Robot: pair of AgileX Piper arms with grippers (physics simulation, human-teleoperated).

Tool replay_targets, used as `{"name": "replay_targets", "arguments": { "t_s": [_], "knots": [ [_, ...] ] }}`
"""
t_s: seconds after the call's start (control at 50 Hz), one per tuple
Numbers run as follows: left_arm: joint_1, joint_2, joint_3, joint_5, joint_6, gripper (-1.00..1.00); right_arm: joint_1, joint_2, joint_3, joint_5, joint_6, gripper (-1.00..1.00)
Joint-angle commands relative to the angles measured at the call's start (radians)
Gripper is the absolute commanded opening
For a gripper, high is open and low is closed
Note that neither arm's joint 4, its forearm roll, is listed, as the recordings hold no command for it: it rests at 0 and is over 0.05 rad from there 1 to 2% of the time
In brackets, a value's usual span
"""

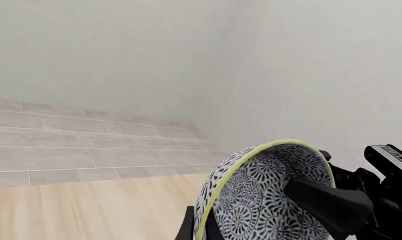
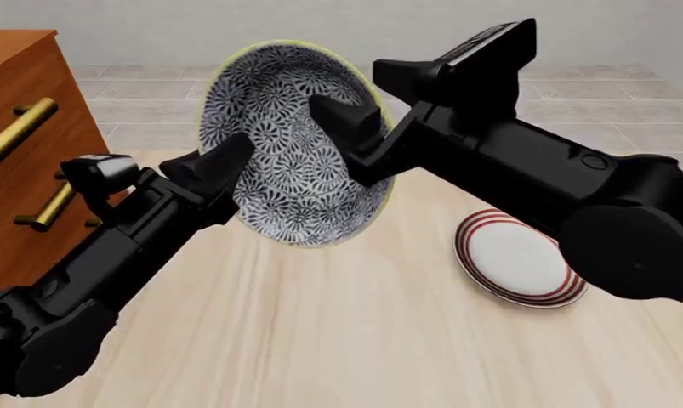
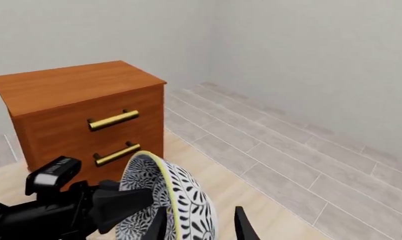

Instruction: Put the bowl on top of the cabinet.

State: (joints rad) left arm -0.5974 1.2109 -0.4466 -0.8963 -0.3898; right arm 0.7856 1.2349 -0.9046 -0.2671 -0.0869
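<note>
**Bowl held aloft between 2 grippers; cabinet top lies toward 9 to 10 o'clock**

In the front view the patterned bowl (image 2: 290, 144) is up off the table (image 2: 353, 340), tipped on edge so its mouth faces the camera and its pale rim stands near vertical; the left gripper (image 2: 222, 166) has a finger on the rim at about 8 o'clock, and the right gripper (image 2: 347, 127) pinches the rim at about 3 o'clock, one finger inside the bowl and one behind it; both look clamped on it, though the left one's second finger is hidden.

The wooden cabinet (image 2: 24, 144) stands at 9 o'clock from the bowl, just beside the left arm; its top edge shows at about 10 o'clock, roughly level with the bowl's upper half; so the carry, as I judge it, runs leftward and slightly up, then a turn to bring the bowl upright.

The left arm is nearer the cabinet; its elbow and the 2 visible brass handles (image 2: 18, 127) crowd that side. Open room lies above the cabinet top (image 3: 74, 85), which is bare in the right wrist view; the red-ringed plate (image 2: 517, 259) at 4 o'clock is well apart.
</note>
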Motion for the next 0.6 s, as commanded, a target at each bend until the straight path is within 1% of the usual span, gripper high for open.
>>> {"name": "replay_targets", "arguments": {
  "t_s": [0.02, 0.34, 0.6],
  "knots": [
    [-0.016, -0.005, -0.012, 0.002, 0.003, -1.0, 0.016, -0.004, 0.006, 0.004, -0.01, 1.0],
    [0.003, 0.019, -0.027, 0.022, 0.001, -1.0, 0.026, -0.03, 0.019, 0.004, -0.018, 1.0],
    [0.017, 0.055, -0.033, 0.019, 0.002, -1.0, 0.026, -0.044, 0.019, 0.008, -0.021, 1.0]
  ]
}}
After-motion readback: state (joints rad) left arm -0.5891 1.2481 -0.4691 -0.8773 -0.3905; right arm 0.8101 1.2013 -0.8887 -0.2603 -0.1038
